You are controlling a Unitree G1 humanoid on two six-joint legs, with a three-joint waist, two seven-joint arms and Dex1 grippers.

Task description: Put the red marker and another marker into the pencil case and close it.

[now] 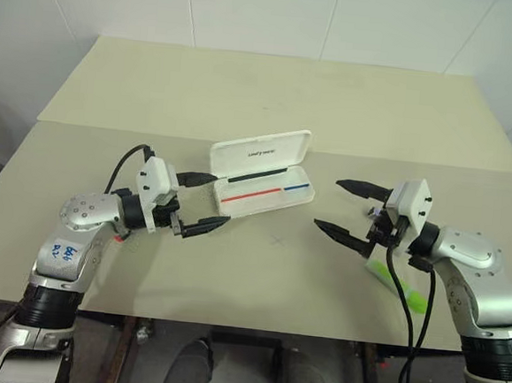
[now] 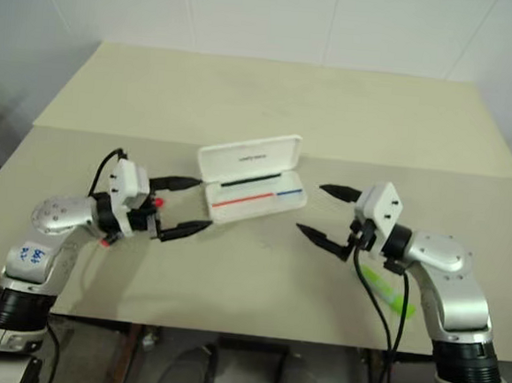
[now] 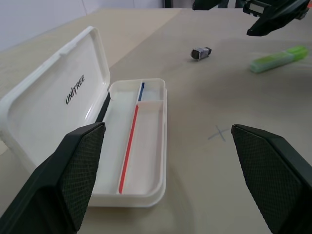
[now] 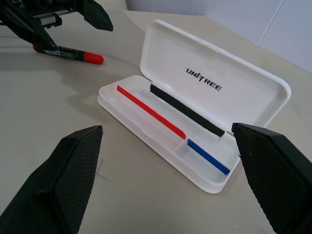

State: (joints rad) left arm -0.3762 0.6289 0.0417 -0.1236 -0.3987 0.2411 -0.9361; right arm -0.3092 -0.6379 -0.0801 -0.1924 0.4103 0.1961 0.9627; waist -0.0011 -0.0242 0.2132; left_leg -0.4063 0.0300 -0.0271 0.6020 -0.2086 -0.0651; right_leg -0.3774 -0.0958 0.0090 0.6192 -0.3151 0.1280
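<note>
The white pencil case (image 1: 284, 196) lies open at the table's middle, its lid (image 1: 259, 152) standing up at the back; its tray shows a red, a blue and a black strip. The red marker (image 4: 68, 52) lies flat on the table under my left gripper (image 1: 220, 199), which hovers open and empty just left of the case. The lime-green marker (image 1: 399, 287) lies on the table below my right arm. My right gripper (image 1: 328, 203) hangs open and empty to the right of the case, pointing toward it.
A small dark-and-silver object (image 3: 200, 52) sits on the table between the case and the green marker. A faint pencilled cross (image 1: 277, 240) marks the table in front of the case. The table's front edge (image 1: 246, 319) is close below both arms.
</note>
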